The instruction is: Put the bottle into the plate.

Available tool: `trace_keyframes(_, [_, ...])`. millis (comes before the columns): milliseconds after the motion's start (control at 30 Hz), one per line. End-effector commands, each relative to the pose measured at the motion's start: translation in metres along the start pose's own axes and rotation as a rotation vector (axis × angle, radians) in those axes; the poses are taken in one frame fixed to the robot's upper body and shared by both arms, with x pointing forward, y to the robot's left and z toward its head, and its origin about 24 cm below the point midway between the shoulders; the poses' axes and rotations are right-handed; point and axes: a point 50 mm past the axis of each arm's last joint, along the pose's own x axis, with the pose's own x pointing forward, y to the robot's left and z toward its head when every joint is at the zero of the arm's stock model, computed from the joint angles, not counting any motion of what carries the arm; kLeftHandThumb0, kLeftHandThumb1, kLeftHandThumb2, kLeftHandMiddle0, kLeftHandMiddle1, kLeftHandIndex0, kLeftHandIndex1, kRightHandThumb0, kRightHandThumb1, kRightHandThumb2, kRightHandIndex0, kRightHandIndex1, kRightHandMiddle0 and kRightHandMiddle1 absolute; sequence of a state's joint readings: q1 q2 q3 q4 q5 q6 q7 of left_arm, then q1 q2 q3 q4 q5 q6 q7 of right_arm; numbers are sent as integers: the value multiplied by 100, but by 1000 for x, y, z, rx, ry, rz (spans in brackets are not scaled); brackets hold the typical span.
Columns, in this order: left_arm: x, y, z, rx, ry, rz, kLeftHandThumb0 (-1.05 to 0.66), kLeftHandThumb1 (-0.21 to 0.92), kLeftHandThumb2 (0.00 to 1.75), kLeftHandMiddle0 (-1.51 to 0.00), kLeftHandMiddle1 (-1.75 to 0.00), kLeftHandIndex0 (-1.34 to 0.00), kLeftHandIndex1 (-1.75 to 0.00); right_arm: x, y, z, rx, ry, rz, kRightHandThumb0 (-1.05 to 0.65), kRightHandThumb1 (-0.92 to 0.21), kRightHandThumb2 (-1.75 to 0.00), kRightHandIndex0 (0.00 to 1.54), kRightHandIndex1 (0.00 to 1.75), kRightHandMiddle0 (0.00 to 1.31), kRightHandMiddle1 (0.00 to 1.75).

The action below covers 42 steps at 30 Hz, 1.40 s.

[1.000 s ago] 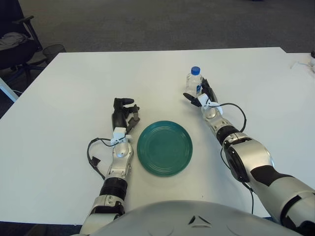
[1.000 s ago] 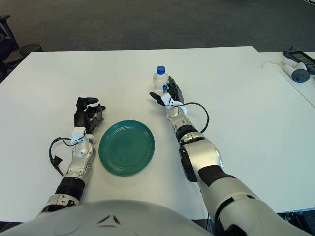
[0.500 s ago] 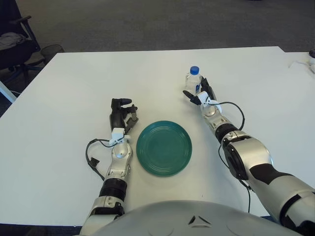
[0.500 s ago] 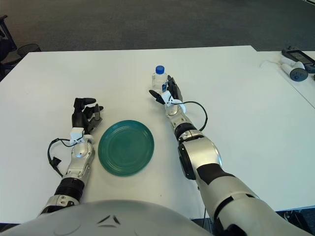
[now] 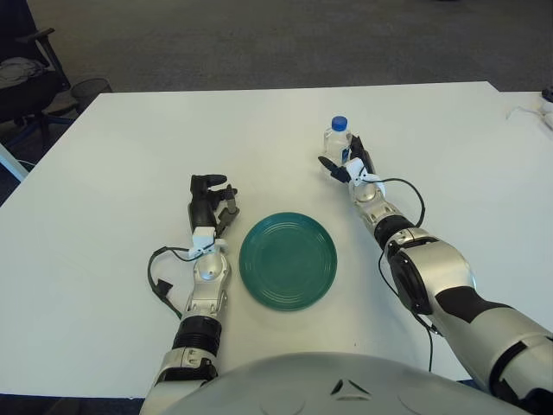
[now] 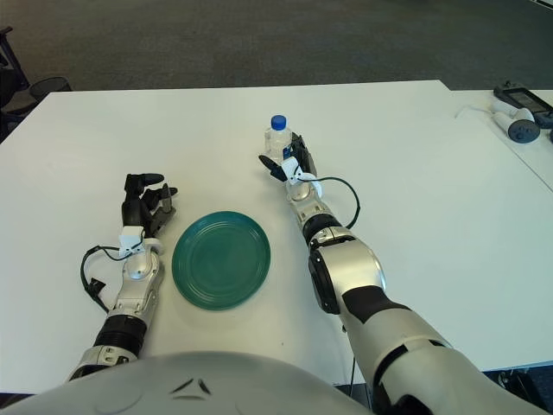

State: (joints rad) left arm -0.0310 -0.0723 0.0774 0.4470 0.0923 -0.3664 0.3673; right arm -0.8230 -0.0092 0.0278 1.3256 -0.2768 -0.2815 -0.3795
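Bottle [image 5: 338, 140] upright on the white counter [image 5: 121, 164], beyond the plate [image 5: 288, 260] and toward the robot's right, well apart from the plate's rim. Small clear bottle, blue cap, label around the middle; contents impossible to read, so weight only a guess, probably light. Thin plastic walls likely to flex under a hard squeeze, smooth and a bit slippery, and a tall narrow shape on a small base likely to tip from a sideways nudge. Best hold judged to be around the middle of the body, at or just below the label, below the shoulder and well clear of the cap, with fingers on opposite sides. Right robot hand [image 5: 348, 166] stretched out to the bottle, fingers spread on either side of its lower body, right against it or just beside it; no closed grip visible and contact not certain, so taken as open and not yet holding. Left robot hand [image 5: 208, 198] just left of the plate, fingers curled, holding nothing, idle. Plate green, round, shallow, with nothing in it, near the robot's body. Task judged at the grasp stage: 1 bottle to close on, lift, carry back toward the body and left, and set upright on the plate's flat centre rather than its sloped rim.
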Motion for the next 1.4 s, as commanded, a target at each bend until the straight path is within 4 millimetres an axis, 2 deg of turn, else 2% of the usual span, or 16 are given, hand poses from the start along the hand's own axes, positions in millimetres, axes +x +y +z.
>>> trace_keyframes(0, [-20, 20, -33, 74, 151, 38, -37, 75, 76, -62, -116, -29, -175, -2, 2, -6, 34, 48, -1, -102, -92, -24, 12, 53, 0, 79])
trace_keyframes(33, [-20, 19, -33, 74, 152, 39, -37, 75, 76, -62, -116, -29, -175, -2, 2, -6, 40, 49, -2, -99, -91, -22, 13, 80, 0, 104])
trace_keyframes(100, [-20, 19, -33, 73, 155, 42, -37, 75, 76, -62, -116, -29, -175, -2, 0, -7, 66, 46, -9, -91, -89, -19, 17, 105, 2, 126])
trace_keyframes(133, [-20, 19, -33, 73, 156, 43, -37, 75, 76, -62, -116, -29, -175, -2, 0, -8, 74, 40, -14, -81, -81, -24, 22, 128, 5, 143])
trace_keyframes(167, [-20, 19, -33, 73, 156, 44, -37, 75, 76, -62, -116, -29, -175, -3, -1, -8, 78, 35, -17, -74, -73, -34, 27, 144, 9, 155])
trace_keyframes(233, [-19, 19, -33, 70, 159, 46, -37, 75, 76, -62, -116, -29, -175, -4, -1, -8, 65, 17, -26, -63, -59, -50, 43, 162, 22, 166])
trace_keyframes(300, [-19, 19, -33, 69, 159, 47, -37, 75, 76, -62, -116, -29, -175, -4, -1, -8, 48, 8, -29, -59, -54, -56, 55, 168, 30, 170])
trace_keyframes(467, [-18, 19, -33, 72, 155, 41, -37, 75, 76, -62, -116, -29, -175, -5, 1, -8, -47, -20, -14, -57, -48, -61, 80, 174, 47, 174])
trace_keyframes(700, [-19, 18, -32, 76, 153, 34, -37, 76, 75, -62, -115, -29, -175, -5, 5, -5, -97, -38, 6, -56, -48, -62, 98, 175, 63, 175])
trace_keyframes(800, [-19, 18, -32, 79, 155, 36, -37, 76, 74, -62, -115, -28, -175, -5, 6, -5, -95, -30, 7, -47, -43, -73, 106, 175, 74, 175])
trace_keyframes(1033, [-20, 18, -33, 75, 159, 45, -37, 75, 76, -62, -116, -29, -175, -5, 7, -7, -29, 36, 2, -29, -36, -96, 114, 175, 85, 175])
trace_keyframes(1367, [-22, 17, -32, 55, 160, 59, -37, 73, 79, -62, -117, -30, -175, -5, 7, -9, 53, 64, -15, -22, -37, -106, 116, 175, 95, 175])
